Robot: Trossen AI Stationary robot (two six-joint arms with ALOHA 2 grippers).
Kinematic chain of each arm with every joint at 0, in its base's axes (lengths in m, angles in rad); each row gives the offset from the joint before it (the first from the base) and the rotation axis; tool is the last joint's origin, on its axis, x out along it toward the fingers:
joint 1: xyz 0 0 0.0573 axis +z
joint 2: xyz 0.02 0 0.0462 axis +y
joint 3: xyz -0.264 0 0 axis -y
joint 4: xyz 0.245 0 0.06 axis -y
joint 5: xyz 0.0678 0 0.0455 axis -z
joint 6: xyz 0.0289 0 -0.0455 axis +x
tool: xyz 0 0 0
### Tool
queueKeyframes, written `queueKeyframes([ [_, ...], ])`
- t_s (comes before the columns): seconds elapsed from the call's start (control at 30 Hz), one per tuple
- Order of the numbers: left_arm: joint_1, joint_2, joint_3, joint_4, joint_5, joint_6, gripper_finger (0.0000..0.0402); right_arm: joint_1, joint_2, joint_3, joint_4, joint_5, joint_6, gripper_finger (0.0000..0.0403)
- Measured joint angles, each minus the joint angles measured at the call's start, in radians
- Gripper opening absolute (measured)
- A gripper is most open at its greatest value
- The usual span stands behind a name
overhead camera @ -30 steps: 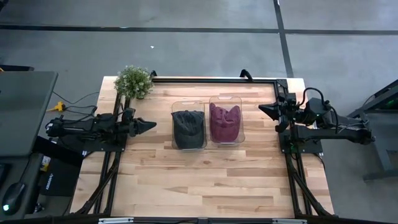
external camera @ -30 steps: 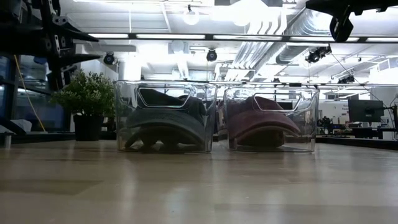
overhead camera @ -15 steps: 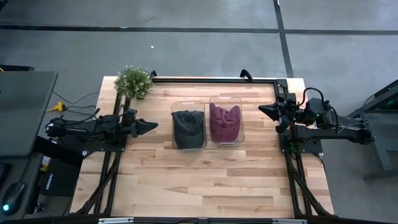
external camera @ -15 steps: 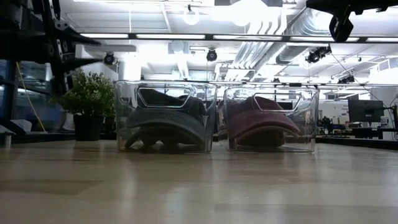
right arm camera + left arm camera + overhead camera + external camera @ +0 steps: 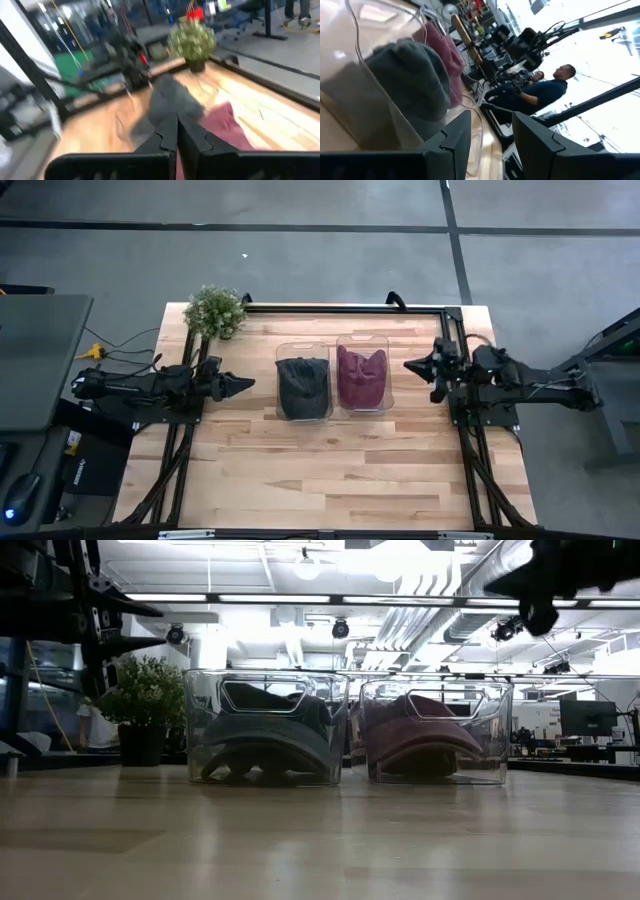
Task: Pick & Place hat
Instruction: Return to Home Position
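The left gripper (image 5: 240, 383) is seen w/ its fingers (image 5: 452, 142) parted by a clear gap in the left wrist view. Nothing is held btwn them. It is positioned above the table (image 5: 330, 470) at the 9 o'clock side (clock read on the high view, 12 = far edge), tips pointed to 3 o'clock. It is near the left bin (image 5: 303, 346) but apart from it.

The right gripper (image 5: 412, 366) is found at the 3 o'clock side, tips pointed to 9 o'clock. Its fingers (image 5: 165, 142) are pressed together in the right wrist view, w/ nothing gripped. It is held off the 3 o'clock wall of the right bin (image 5: 363, 337), not touching it. In the low view both grippers are seen well above the table top.

The two clear bins are set side by side at table centre, left bin at 9 o'clock of right bin. Whether their walls touch cannot be told.

The black cap (image 5: 302, 380) is contained in the left bin, its brim arched toward 6 o'clock per the low view. The red cap (image 5: 362, 375) is contained in the right bin. Whether more than one red cap lies there cannot be made out.

A potted plant (image 5: 215, 310) is stood at the table's 11 o'clock corner, well apart from both bins. A person in a dark top (image 5: 540, 92) is seen in the room beyond, via the left wrist view.
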Motion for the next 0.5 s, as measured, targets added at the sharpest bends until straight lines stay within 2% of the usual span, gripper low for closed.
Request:
queueKeyframes([
  [0.17, 0.0, 0.004, -0.001, 0.006, -0.027, 0.132, 0.0137, 0.0, -0.001, -0.091, 0.006, 0.061, -0.058, 0.0],
  [0.5, 0.0, 0.012, -0.001, 0.005, -0.014, 0.216, 0.0137, 0.0, 0.0, -0.284, 0.164, 0.058, -0.104, 0.0],
])
